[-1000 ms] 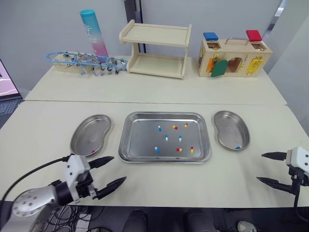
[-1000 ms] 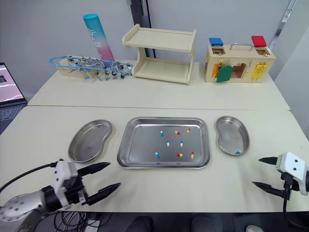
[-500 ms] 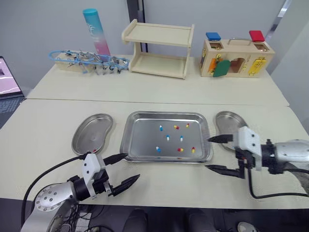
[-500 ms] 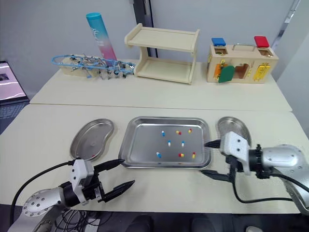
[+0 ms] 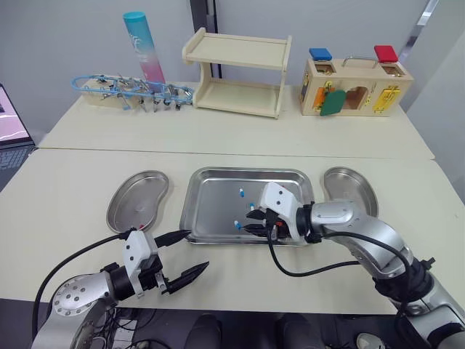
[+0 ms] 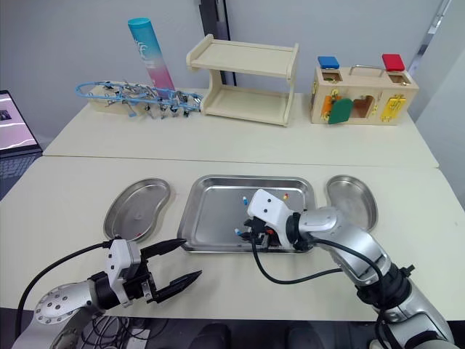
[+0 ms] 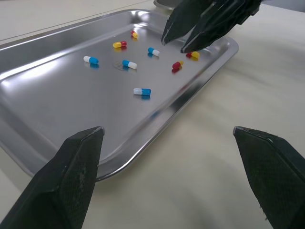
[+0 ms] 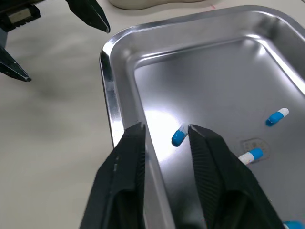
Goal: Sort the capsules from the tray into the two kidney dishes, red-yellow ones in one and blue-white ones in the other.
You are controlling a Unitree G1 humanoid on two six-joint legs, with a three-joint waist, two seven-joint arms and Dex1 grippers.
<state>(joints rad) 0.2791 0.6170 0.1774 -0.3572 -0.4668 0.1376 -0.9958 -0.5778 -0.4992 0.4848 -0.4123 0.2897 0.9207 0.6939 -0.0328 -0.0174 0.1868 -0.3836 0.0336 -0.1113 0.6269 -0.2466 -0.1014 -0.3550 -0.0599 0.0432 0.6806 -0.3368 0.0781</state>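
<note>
The steel tray (image 5: 211,185) lies mid-table with several red-yellow and blue-white capsules on it. My right gripper (image 8: 164,128) reaches into the tray's near part, its jaws narrowed but still apart. A blue-white capsule (image 8: 178,136) lies on the tray floor in the gap by the fingertips; it is seen too as the blue-white capsule (image 5: 237,224). My left gripper (image 5: 197,249) hovers wide open over the table just in front of the tray's near left corner, holding nothing. The left kidney dish (image 5: 138,200) and right kidney dish (image 5: 356,185) flank the tray.
At the back stand a wooden shelf (image 5: 236,73), a latch box (image 5: 356,83), a blue-pink tube (image 5: 142,47) and a rack of clips (image 5: 131,91). A laptop (image 5: 7,116) sits at the far left edge.
My right arm has swung in from the table's right side to the tray's near part, and its jaws have narrowed near a blue-white capsule. The left gripper has barely moved.
</note>
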